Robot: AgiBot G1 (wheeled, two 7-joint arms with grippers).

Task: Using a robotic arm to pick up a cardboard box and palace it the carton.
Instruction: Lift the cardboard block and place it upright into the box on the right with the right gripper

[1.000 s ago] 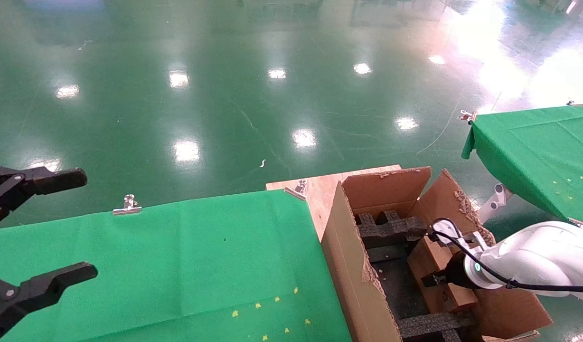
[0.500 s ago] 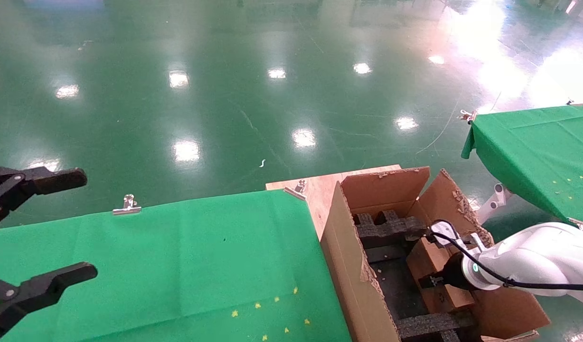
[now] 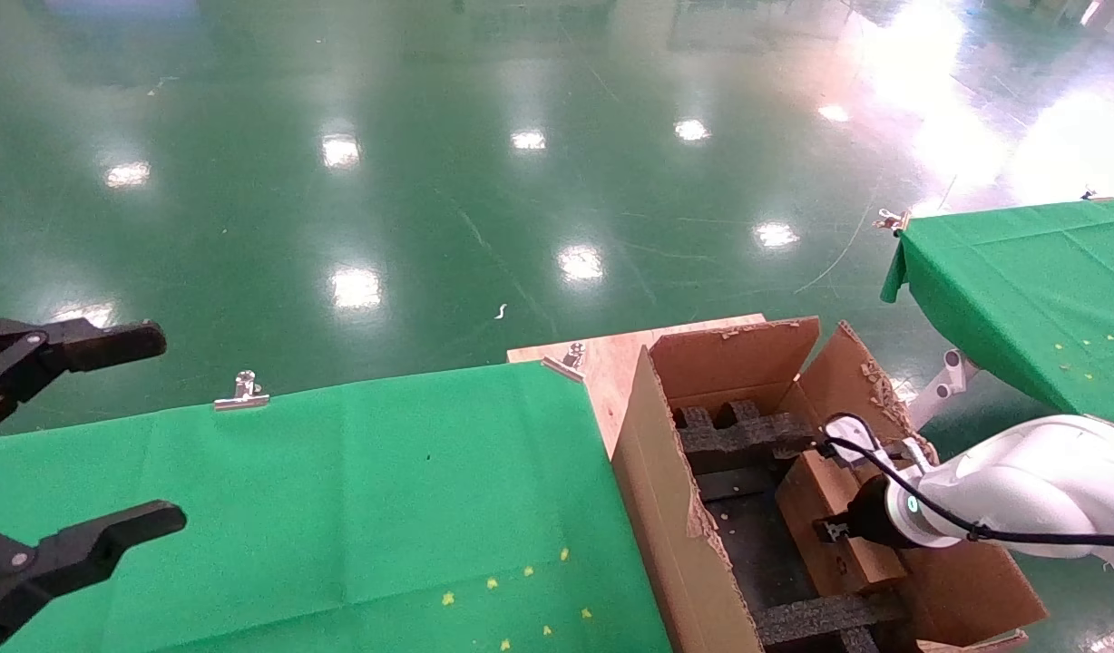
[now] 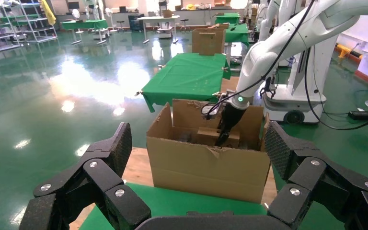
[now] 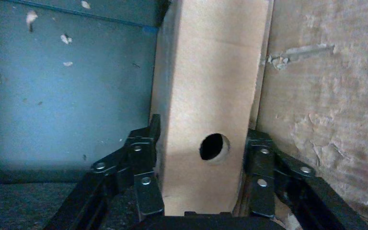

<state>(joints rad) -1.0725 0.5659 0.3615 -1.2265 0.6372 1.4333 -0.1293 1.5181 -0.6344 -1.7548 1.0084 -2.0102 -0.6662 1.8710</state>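
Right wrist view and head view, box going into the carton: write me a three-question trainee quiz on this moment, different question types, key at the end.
1. True or false: the right pincer has its fingers on both sides of the cardboard box.
2. Multiple choice: where is the cardboard box? A) on the green cloth B) inside the carton, beside its wall C) on the floor.
3. Fill in: the left pincer is ____ and holds nothing, above the green cloth.

Key: 1 true; 2 B; 3 open.
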